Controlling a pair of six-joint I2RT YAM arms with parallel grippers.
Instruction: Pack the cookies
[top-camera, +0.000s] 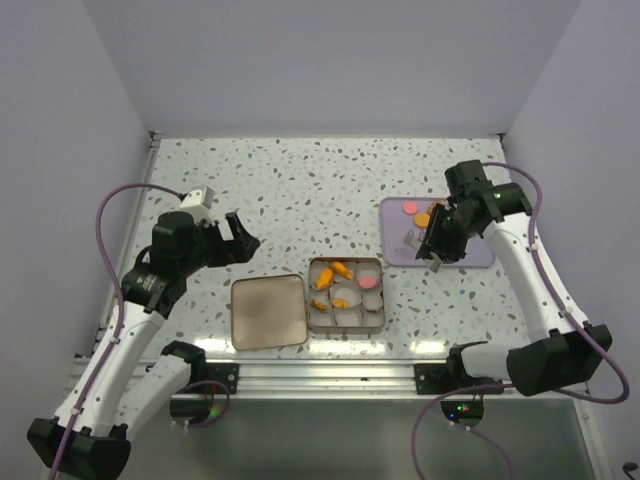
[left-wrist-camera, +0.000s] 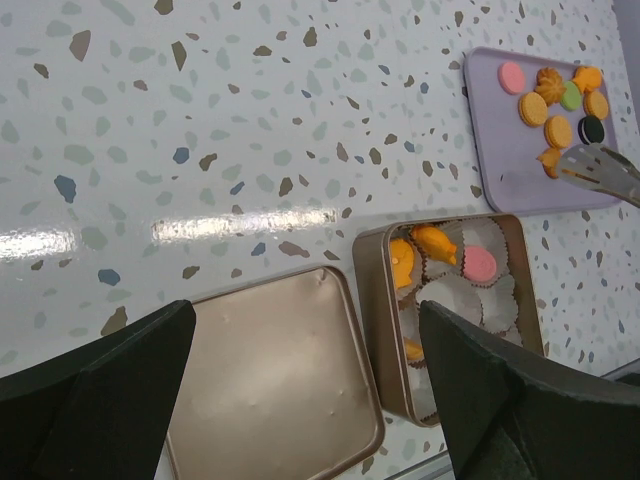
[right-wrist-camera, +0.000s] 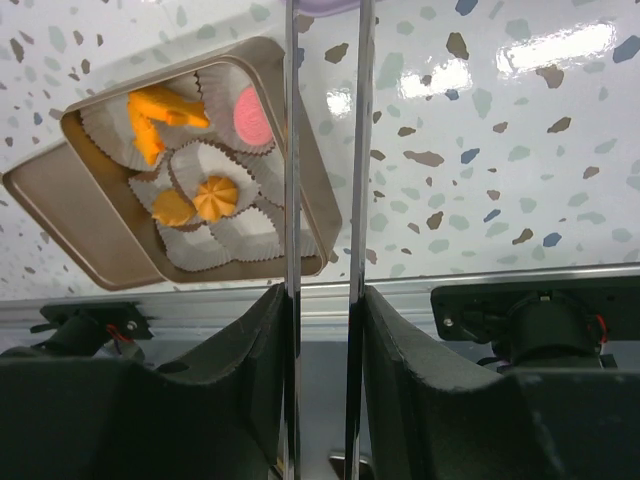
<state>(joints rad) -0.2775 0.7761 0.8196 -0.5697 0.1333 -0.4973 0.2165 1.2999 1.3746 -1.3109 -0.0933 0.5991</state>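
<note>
Several cookies, mostly orange with one pink (top-camera: 410, 208), one green and one black, lie on a purple tray (top-camera: 472, 256) at the right; they also show in the left wrist view (left-wrist-camera: 547, 105). More cookies (top-camera: 342, 270) sit in white paper cups inside a gold tin (top-camera: 382, 292), which also shows in the right wrist view (right-wrist-camera: 80, 215). My right gripper (top-camera: 442, 238) is shut on metal tongs (right-wrist-camera: 292, 150), whose two blades stand apart. The tong tips (left-wrist-camera: 592, 165) hover over the tray beside the orange cookies. My left gripper (top-camera: 243, 237) is open and empty, above the bare table behind the lid (left-wrist-camera: 270, 380).
The gold lid (top-camera: 268, 311) lies flat to the left of the tin, near the table's front edge. A metal rail (top-camera: 320, 375) runs along that edge. White walls enclose the table on three sides.
</note>
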